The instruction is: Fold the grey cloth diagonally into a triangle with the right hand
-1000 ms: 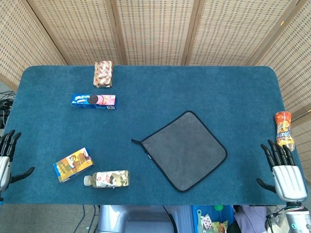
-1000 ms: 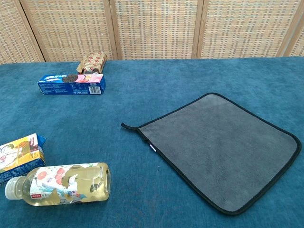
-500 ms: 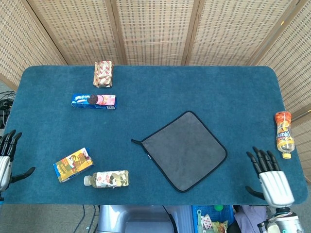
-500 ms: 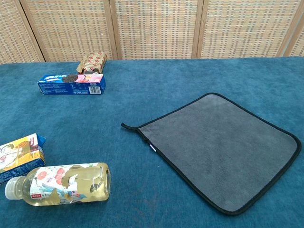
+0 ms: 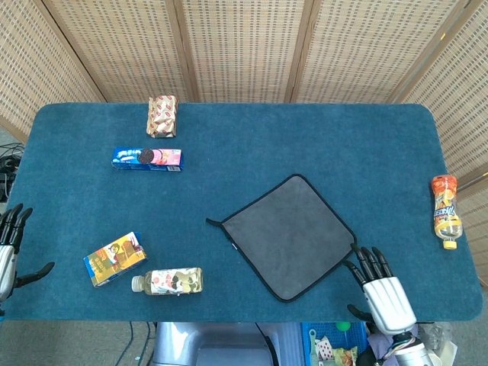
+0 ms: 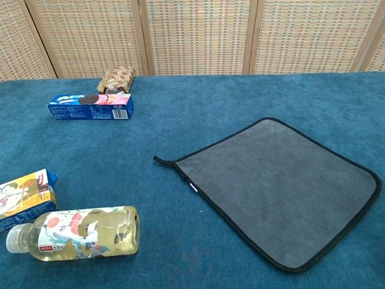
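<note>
Beside the flat grey cloth [image 5: 290, 238], the right robot hand [image 5: 383, 289] hovers, fingers spread, holding nothing.

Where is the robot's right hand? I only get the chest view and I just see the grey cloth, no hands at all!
Observer: The right hand is at the near table edge, its fingers spread and reaching toward the grey cloth at its right corner. It holds nothing.
Operator: Is the other hand there too?
Observer: Yes, the left hand sits at the far left edge of the table, open, away from everything.
Operator: Is there anything else I can't see?
Observer: An orange bottle lies near the right edge of the table, well clear of the cloth.
</note>
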